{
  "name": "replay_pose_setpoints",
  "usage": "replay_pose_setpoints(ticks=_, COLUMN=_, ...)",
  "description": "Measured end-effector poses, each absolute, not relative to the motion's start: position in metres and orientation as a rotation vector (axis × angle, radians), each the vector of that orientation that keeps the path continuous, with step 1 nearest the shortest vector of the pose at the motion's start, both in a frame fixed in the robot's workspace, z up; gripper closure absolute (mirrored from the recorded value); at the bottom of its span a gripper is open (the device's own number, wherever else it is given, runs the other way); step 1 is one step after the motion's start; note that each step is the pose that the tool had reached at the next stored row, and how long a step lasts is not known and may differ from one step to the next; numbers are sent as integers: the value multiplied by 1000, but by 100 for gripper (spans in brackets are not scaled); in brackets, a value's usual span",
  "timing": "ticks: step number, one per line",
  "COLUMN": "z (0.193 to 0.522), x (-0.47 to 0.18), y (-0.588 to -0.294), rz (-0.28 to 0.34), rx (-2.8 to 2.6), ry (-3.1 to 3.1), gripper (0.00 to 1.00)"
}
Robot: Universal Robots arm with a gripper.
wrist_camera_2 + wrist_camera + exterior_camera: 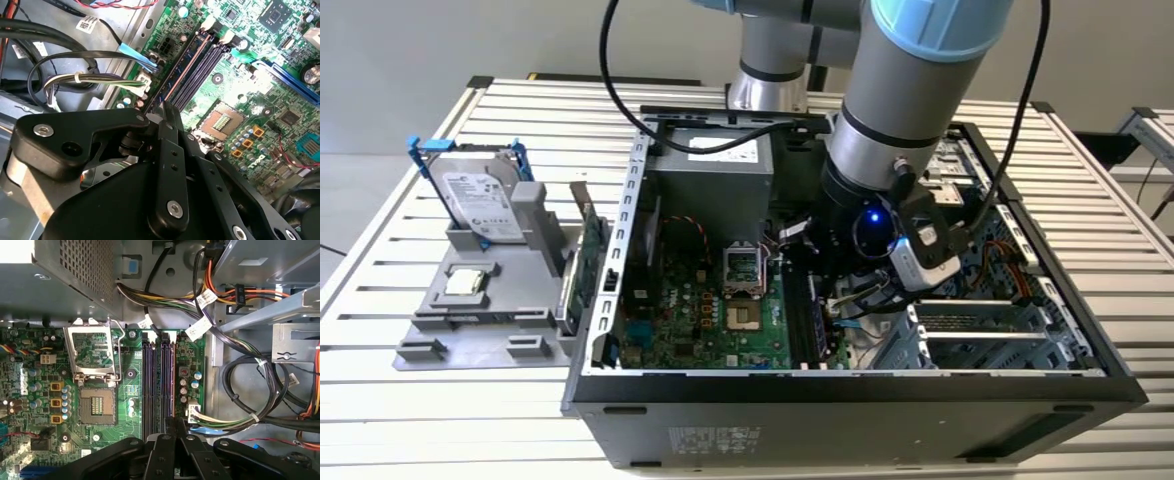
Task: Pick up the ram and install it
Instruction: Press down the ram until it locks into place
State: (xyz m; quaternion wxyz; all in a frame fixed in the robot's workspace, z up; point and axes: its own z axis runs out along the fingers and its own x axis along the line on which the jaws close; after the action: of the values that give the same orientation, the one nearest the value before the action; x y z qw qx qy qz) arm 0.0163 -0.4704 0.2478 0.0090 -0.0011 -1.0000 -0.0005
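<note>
The gripper [172,432], pressed together on the ram's [172,385] edge in its slot, holds a light, stiff, fragile stick at three o'clock of the motherboard's [95,450] slots.

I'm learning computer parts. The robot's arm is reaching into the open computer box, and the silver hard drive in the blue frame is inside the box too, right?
No. The gripper is inside the computer case, but the exterior view shows the hard drive standing outside it, in a grey holder at that view's left.
</note>
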Motion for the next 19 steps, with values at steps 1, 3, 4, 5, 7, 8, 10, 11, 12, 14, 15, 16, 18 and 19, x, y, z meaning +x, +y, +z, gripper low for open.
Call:
replay_pose_setpoints(ticks=1, z=248, x=16, y=-470, rz=-1, rx=13, ry=-3124, gripper=100)
replay_pose_setpoints(ticks=3, z=248, x=16, y=-470, rz=-1, rx=46, ry=-3123, gripper=100)
replay_pose_setpoints(ticks=4, z=248, x=16, y=-470, rz=-1, rx=63, ry=-3123, gripper=100)
replay_pose_setpoints(ticks=5, z=248, x=16, y=-470, rz=-1, rx=81, ry=-3122, gripper=100)
replay_pose_setpoints(ticks=7, z=248, x=16, y=-470, rz=0, rx=117, ry=-3121, gripper=100)
replay_pose_setpoints(ticks=8, z=248, x=16, y=-470, rz=0, rx=134, ry=-3120, gripper=100)
replay_pose_setpoints(ticks=10, z=248, x=16, y=-470, rz=0, rx=170, ry=-3118, gripper=100)
replay_pose_setpoints(ticks=11, z=248, x=16, y=-470, rz=0, rx=189, ry=-3117, gripper=100)
replay_pose_setpoints(ticks=12, z=248, x=16, y=-470, rz=0, rx=207, ry=-3116, gripper=100)
replay_pose_setpoints(ticks=14, z=248, x=16, y=-470, rz=1, rx=243, ry=-3113, gripper=100)
replay_pose_setpoints(ticks=15, z=248, x=16, y=-470, rz=1, rx=263, ry=-3111, gripper=100)
replay_pose_setpoints(ticks=16, z=248, x=16, y=-470, rz=1, rx=279, ry=-3110, gripper=100)
replay_pose_setpoints(ticks=18, z=248, x=16, y=-469, rz=1, rx=315, ry=-3106, gripper=100)
replay_pose_setpoints(ticks=19, z=248, x=16, y=-469, rz=1, rx=331, ry=-3105, gripper=100)
